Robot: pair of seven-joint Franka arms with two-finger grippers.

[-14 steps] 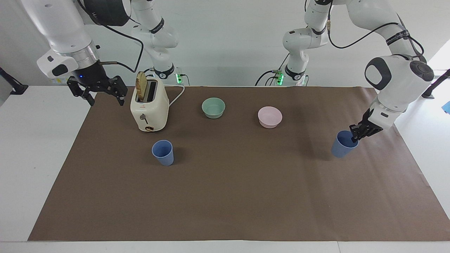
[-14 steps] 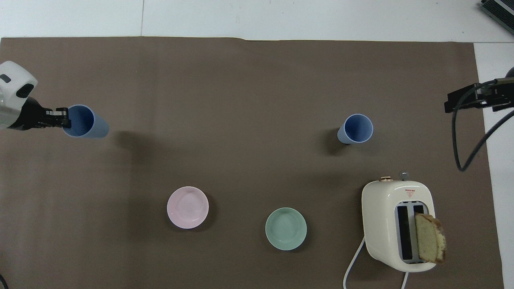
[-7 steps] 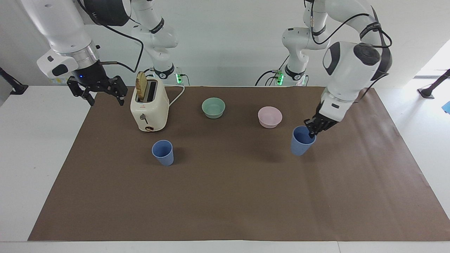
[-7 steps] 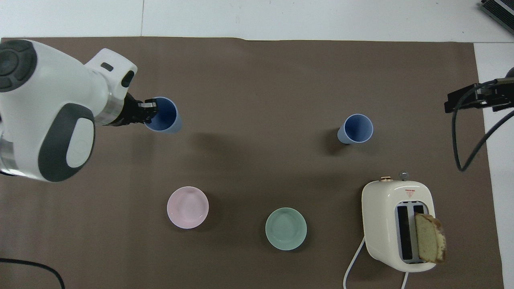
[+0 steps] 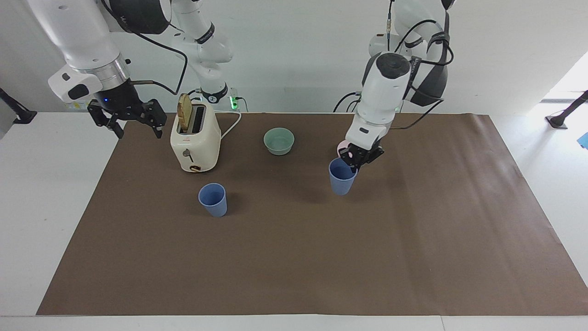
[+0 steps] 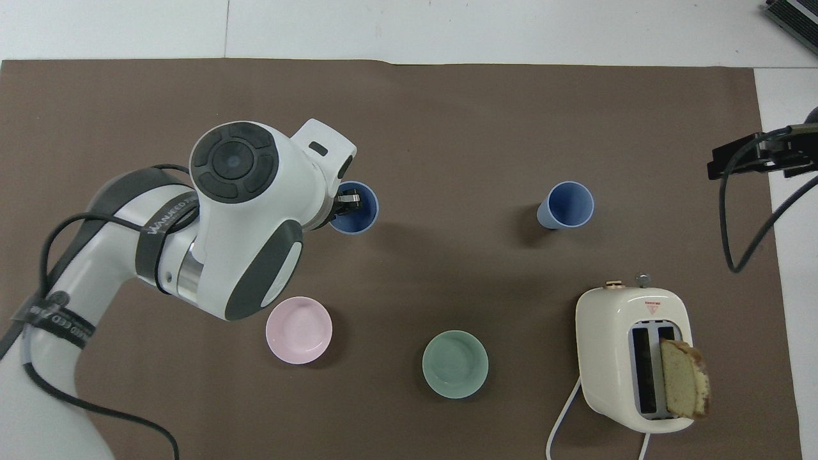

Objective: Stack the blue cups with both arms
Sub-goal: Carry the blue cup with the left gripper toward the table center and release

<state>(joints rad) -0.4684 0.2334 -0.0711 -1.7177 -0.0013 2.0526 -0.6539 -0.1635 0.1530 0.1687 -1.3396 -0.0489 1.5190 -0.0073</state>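
the left gripper (image 5: 356,164) has its fingers (image 6: 350,200) pinched tight on the rim of a blue cup (image 5: 342,177), one finger inside the mouth, and holds it in the air above the brown mat (image 5: 294,257), just past the pink bowl (image 6: 299,330). the held cup hangs below the fingers with its mouth up and its long axis close to vertical, the base tipped slightly toward the right arm's end of the tabletop. a second ago this cup was out near the left arm's end of the mat and leaned more; it has since been carried toward the middle. the other cup (image 5: 212,199) stands upright on the mat, mouth up, well apart from the left fingers toward the right arm's end, near the toaster (image 5: 195,141), and has not moved. the right gripper (image 5: 133,123) waits with its fingers spread wide and empty, over the mat's edge beside the toaster, as before. the green bowl (image 5: 279,140) is unmoved.
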